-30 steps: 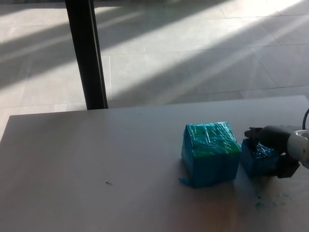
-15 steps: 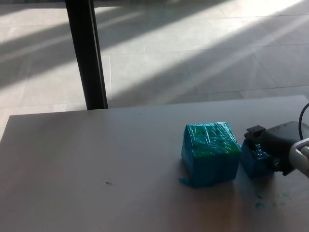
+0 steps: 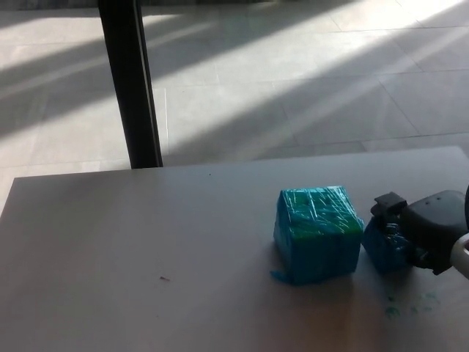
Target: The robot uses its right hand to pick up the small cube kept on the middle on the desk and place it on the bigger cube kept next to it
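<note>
— Where is the small cube [image 3: 382, 249] right now?

— It sits on the desk [image 3: 146, 242], just to the right of the bigger cube [image 3: 317, 232], so close that the two look nearly touching. Both are wrapped in blue-green tape.

— And your robot hand?

— My right robot hand [image 3: 425, 233] is on the far side of the small cube from the bigger cube, pressed up against it, with one black fingertip [image 3: 389, 202] showing over the cube's top. It covers much of the cube's right half. I cannot tell whether my fingers are clamped on it or only wrapped loosely around it. My left robot hand is out of sight.

— So which step are you on?

— I judge it to be the grasp. The small cube looks to be resting on the desk, so the lift has not begun.

— What does the next move need?

— A firm hold first. Then a lift high enough to clear the bigger cube's top edge, a short carry towards it, and a level set-down near the centre of its top face. The tape looks slick and wrinkled, so a weak pinch could let the cube slip.

— Anything else nearby?

— A few blue-green smudges [image 3: 393, 311] lie on the desk in front of the small cube, and a dark post [image 3: 132, 81] stands beyond the desk.
</note>
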